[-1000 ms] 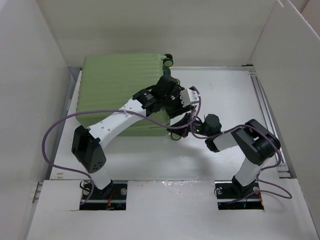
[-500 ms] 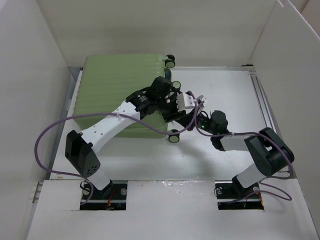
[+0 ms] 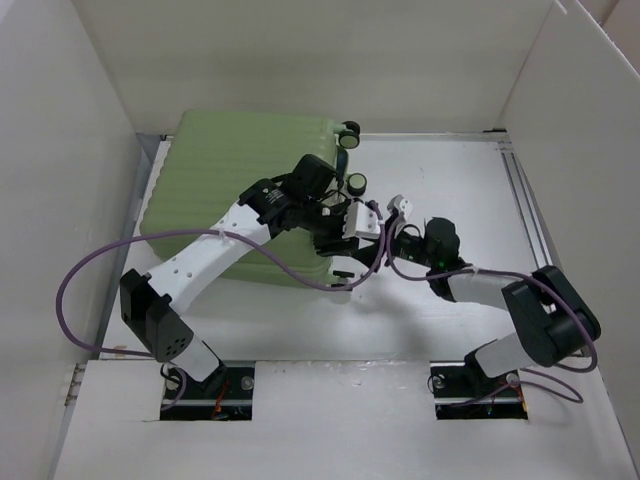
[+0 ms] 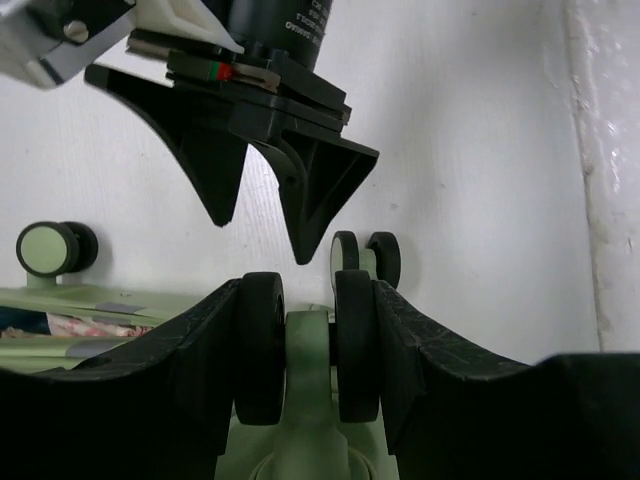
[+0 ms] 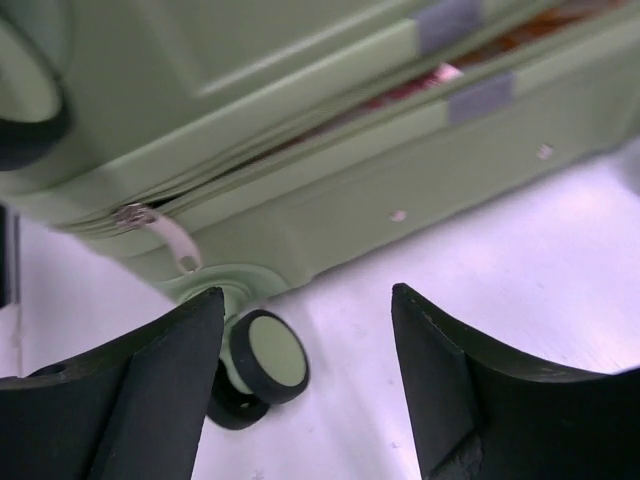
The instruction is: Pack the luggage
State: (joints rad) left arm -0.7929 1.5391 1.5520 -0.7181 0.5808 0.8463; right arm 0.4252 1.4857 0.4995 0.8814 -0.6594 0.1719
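Light green ribbed hard-shell suitcase (image 3: pixel 230 190) lay almost shut at the white desk's (image 3: pixel 450 170) far-left part, stuff peeking from its seam. Left tool (image 4: pixel 310 340) pinched its black twin wheel (image 4: pixel 260 345), right tool (image 5: pixel 305 300) was spread wide.

Small white print on the black round housing (image 4: pixel 280 20) above the right end effector (image 4: pixel 262 240), cut off, not readable, nothing else legible

The left arm (image 3: pixel 200 262) and right arm (image 3: pixel 545 320) share white links, black joint housings, looping purple cables (image 3: pixel 60 300) and black wedge-shaped fingers (image 5: pixel 470 400)
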